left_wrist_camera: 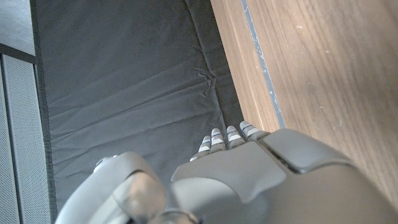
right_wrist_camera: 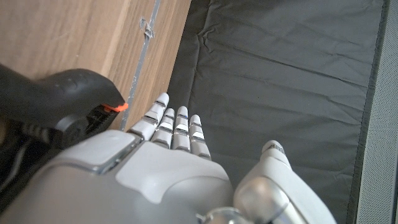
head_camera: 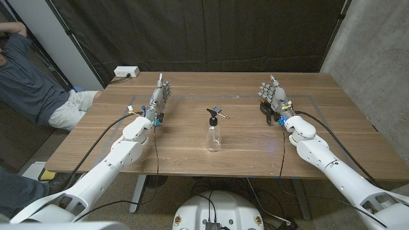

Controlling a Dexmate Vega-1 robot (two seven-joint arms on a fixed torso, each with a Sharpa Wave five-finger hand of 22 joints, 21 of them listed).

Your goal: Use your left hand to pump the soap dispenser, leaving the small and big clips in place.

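A clear soap dispenser (head_camera: 213,133) with a black pump head stands upright at the table's middle. Just behind it lies the small clip (head_camera: 221,113), metal with dark handles. The big black clip (head_camera: 264,110) with an orange tip lies at the right, close beside my right hand (head_camera: 273,96); the right wrist view has the big clip (right_wrist_camera: 59,106) next to that hand (right_wrist_camera: 155,162). My left hand (head_camera: 160,97) is well to the left of the dispenser, fingers straight and holding nothing. In the left wrist view its fingertips (left_wrist_camera: 227,135) reach past the table's far edge.
A white power strip (head_camera: 126,72) sits at the back left corner. A person (head_camera: 25,76) sits off the table's left side. Black curtain hangs behind the wooden table (head_camera: 192,160), and a grey wall (head_camera: 377,64) stands to the right.
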